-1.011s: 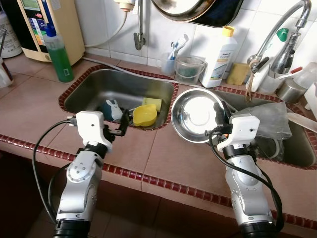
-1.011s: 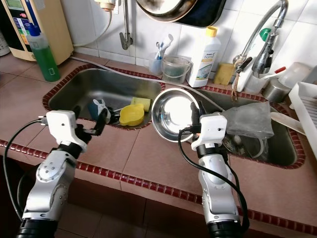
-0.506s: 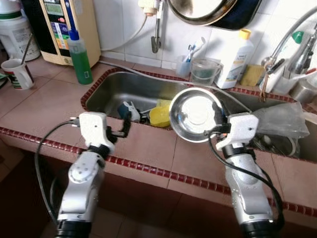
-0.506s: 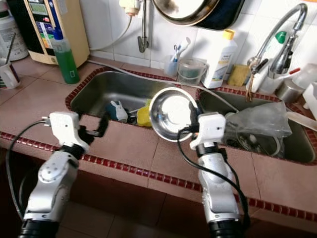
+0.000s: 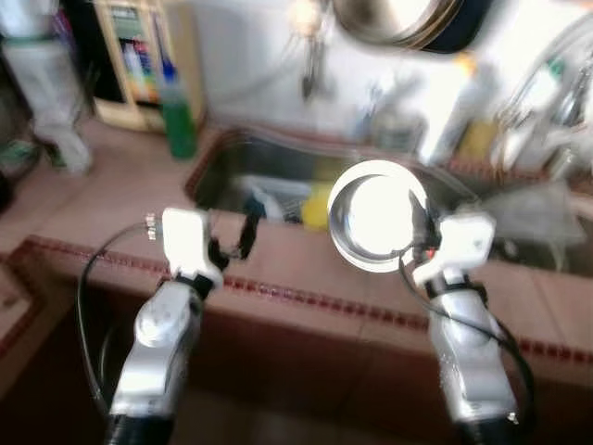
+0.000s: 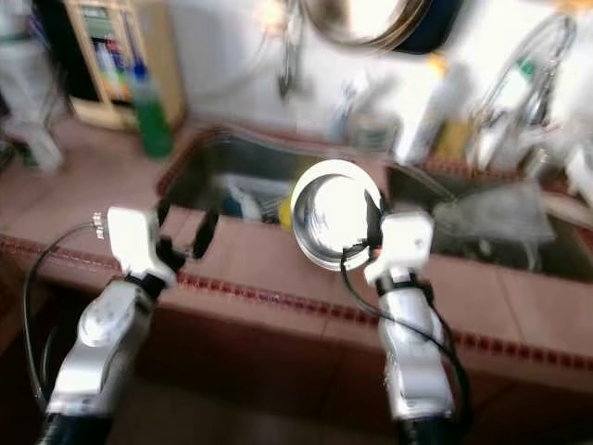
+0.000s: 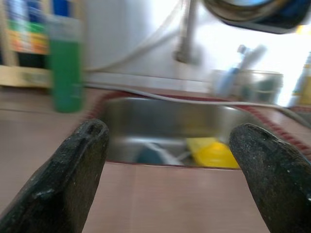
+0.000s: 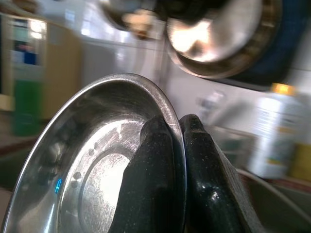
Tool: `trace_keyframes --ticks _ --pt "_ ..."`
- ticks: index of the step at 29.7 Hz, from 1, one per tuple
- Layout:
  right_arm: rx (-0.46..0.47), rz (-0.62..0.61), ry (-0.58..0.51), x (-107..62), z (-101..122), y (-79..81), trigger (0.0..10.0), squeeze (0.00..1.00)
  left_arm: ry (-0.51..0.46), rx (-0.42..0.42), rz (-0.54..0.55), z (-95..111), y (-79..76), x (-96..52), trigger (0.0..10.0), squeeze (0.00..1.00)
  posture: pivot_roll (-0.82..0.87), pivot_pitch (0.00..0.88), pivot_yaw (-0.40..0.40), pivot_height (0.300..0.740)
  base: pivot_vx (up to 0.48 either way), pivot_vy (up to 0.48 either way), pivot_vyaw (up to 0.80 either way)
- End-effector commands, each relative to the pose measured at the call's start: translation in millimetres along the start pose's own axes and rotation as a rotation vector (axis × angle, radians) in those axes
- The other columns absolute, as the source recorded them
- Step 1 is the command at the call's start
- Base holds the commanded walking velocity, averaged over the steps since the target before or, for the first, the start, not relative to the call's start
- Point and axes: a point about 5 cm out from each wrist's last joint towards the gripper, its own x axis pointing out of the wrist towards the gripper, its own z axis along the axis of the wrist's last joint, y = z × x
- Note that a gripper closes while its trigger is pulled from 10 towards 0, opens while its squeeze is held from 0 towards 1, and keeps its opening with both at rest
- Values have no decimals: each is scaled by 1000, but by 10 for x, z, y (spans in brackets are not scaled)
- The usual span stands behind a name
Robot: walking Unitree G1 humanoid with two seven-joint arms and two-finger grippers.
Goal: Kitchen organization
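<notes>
We face a blurred kitchen with a white tiled wall (image 5: 232, 56) behind a pinkish-brown tiled countertop (image 5: 102, 195) edged in dark red trim (image 6: 278, 298). A steel sink basin (image 7: 160, 124) is sunk into the counter, and bright light glares off the wall.

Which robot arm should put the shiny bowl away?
The right. Its gripper already pinches the steel bowl by the rim, held up over the counter. The left gripper is open and empty near the sink.

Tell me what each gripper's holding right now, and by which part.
The right gripper pinches the steel bowl by its rim, one finger inside, one outside. The left gripper is open and holds nothing.
</notes>
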Motion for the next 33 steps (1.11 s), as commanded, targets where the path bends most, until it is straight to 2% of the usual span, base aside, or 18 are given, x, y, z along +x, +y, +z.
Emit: trace_keyframes --ticks 1,5,7,16,33 --pt "-25 -23 -20 22 47 -101 10000 0 -13 1 -29 34 -103 42 10000 0 -3 0 -30 740 0 0 0" --pt "-27 -23 -20 23 48 -109 10000 0 -7 10 -35 26 -135 44 10000 0 -4 0 -30 740 0 0 0" --pt "-30 -25 -19 22 43 -117 10000 0 -5 41 -44 21 -159 43 10000 0 -4 0 -31 740 0 0 0" --pt "-36 -29 -19 32 46 -136 10000 0 -8 44 -65 29 -183 43 10000 0 -6 0 -31 740 0 0 0" --pt "-43 -20 -24 69 58 -142 10000 0 -20 50 -65 55 -180 50 10000 0 1 0 -41 740 338 0 0"
